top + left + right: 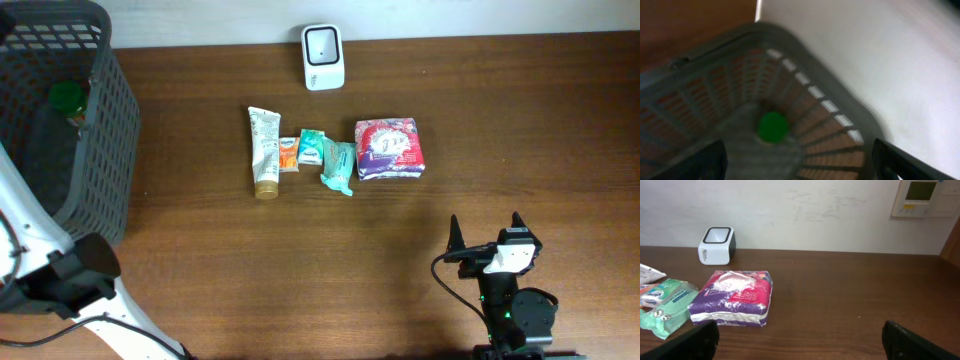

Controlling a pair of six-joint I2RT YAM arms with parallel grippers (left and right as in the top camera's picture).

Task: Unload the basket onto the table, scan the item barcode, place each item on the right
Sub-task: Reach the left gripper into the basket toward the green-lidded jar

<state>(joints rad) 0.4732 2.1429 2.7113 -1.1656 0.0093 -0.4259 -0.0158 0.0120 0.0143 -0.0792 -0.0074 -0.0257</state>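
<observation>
The white barcode scanner (323, 57) (717, 245) stands at the table's far edge. In front of it lies a row of items: a white tube (264, 150), a small orange pack (288, 153), two teal packets (311, 147) (339, 166) and a purple and red pack (390, 148) (732, 297). A green item (67, 96) (772, 126) lies inside the grey basket (100, 150) (805, 55). My left gripper (797, 167) hangs open above the basket, nothing between its fingers. My right gripper (485, 232) (800, 342) is open near the front edge, short of the purple pack.
The basket fills the table's left end, its walls standing tall. The left arm's white link (40, 230) runs along the basket's front side. A wall panel (924, 197) hangs behind the table at the right. Bare wood lies between my right gripper and the row of items.
</observation>
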